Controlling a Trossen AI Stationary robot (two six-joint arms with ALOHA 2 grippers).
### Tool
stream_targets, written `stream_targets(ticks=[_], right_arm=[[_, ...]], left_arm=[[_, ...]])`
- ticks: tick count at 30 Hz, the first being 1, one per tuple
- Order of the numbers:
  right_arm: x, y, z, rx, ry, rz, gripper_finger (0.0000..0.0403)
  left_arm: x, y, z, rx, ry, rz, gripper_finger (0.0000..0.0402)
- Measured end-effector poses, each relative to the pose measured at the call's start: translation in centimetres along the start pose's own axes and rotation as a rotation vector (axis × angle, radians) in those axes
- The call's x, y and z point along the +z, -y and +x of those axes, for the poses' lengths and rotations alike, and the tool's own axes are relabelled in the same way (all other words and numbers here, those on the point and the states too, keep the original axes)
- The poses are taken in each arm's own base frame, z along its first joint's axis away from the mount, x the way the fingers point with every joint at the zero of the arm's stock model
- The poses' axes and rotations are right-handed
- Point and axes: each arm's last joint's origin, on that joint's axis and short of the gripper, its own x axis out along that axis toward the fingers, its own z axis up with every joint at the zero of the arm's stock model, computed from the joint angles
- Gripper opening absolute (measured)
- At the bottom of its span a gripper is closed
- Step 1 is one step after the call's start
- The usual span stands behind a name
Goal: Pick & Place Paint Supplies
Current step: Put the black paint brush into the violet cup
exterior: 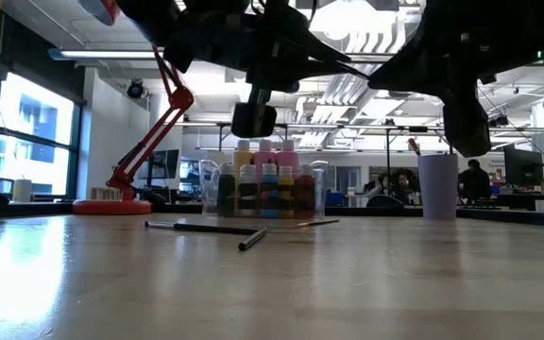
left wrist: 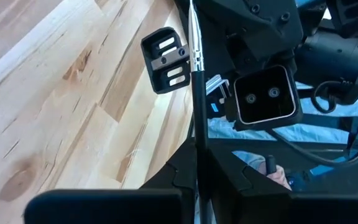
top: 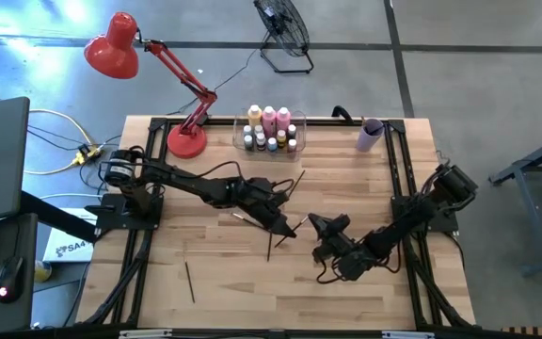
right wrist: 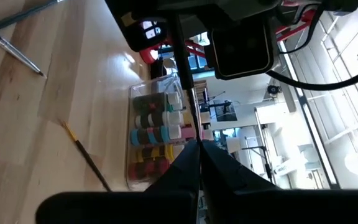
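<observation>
A red metal desk lamp (top: 113, 45) stands at the upper left of the high view, its base on the back-left corner of the pale wooden table (top: 224, 282). At the lower left of the tabletop lies one thin dark loose paintbrush (top: 189, 281), well apart from everything else. The left arm reaches in from the left edge to mid-table, where the left gripper (left wrist: 196, 149) is raised off the wood, its fingers pinched narrow on a thin dark-handled paintbrush with a silver ferrule (left wrist: 196, 68). Above it in the frame, against the table's back edge, sits the clear plastic rectangular bin (top: 293, 120), holding three taller pink and yellow-orange paint bottles (top: 269, 117) and a cluster of tiny white-capped bottles (top: 271, 142). More brushes (exterior: 206, 228) lie flat on the wood in front of the bin. Just right of centre, the right gripper (right wrist: 197, 146) faces the left one closely, its fingers also clamped narrow on a thin brush shaft; it appears to be the same brush. A lilac cup (top: 370, 135) stands upright at the upper right of the table.
</observation>
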Motion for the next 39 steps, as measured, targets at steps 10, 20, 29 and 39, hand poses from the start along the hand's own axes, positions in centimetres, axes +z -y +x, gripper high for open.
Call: stream_targets(ticks=[10,20,29,39], right_arm=[[0.3,1.0,-1.6,0.001,0.046,-0.005,0.0003],[0.3,5.5,-2.9,0.002,0.103,0.151,0.0003],[0.4,5.9,-3.1,0.022,0.154,0.108,0.0042],[0.2,6.3,-4.1,-0.044,0.046,0.390,0.0105]], left_arm=[[0.8,0.1,-0.7,-0.029,-0.025,0.052,0.0019],[1.8,-0.5,-1.4,-0.034,-0.038,0.095,0.0009],[1.7,-0.4,-1.4,-0.053,-0.069,0.167,0.0008],[2.4,1.5,-2.9,-0.112,-0.008,0.498,0.0008]])
